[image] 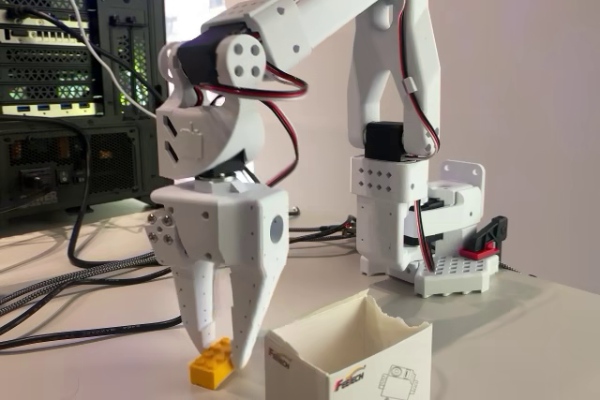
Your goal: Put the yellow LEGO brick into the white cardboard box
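Although the arm has its pincer down at the brick, the task looks barely begun, since nothing lies in the box as far as this angle lets one judge.

In the fixed view, the yellow LEGO brick (pixel 211 363) rests on the worktop (pixel 525 325) near its front edge, towards the left of the picture, slightly tilted with its studs facing up and to the left. The gripper (pixel 221 348) points straight down over it, its two white fingers narrowed around the brick's upper right part; one finger stands behind the brick and the other at its right end. Whether the fingers truly press the plastic or merely flank it cannot be told from here, and the brick appears not yet lifted.

The white cardboard box (pixel 352 358) stands just beside the brick on the right, at the front edge, open top up, torn rim uneven, logo and robot drawing facing the camera. Its inside is mostly hidden.

Left to do, by my judgement: secure the grasp, raise the brick clear of the rim, carry it a short way right, and release it over the opening. Dark cables (pixel 75 278) trail along the worktop's left side.
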`<act>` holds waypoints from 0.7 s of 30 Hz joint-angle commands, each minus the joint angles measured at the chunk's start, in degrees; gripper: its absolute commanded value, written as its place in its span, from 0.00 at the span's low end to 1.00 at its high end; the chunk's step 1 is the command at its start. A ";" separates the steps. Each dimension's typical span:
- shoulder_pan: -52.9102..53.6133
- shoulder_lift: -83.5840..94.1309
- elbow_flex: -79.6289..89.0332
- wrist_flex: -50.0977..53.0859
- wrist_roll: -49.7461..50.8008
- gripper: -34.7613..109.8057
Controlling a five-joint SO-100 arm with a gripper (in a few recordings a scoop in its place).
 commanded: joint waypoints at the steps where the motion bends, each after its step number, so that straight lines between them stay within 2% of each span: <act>1: 1.93 13.89 -8.44 8.17 -20.04 0.18; 5: 1.05 18.19 -15.56 16.44 -32.43 0.18; 10: -6.42 21.62 -21.01 20.65 -38.58 0.18; 15: -17.67 22.94 -21.97 19.51 -37.97 0.18; 21: -26.81 22.59 -19.07 15.56 -30.32 0.18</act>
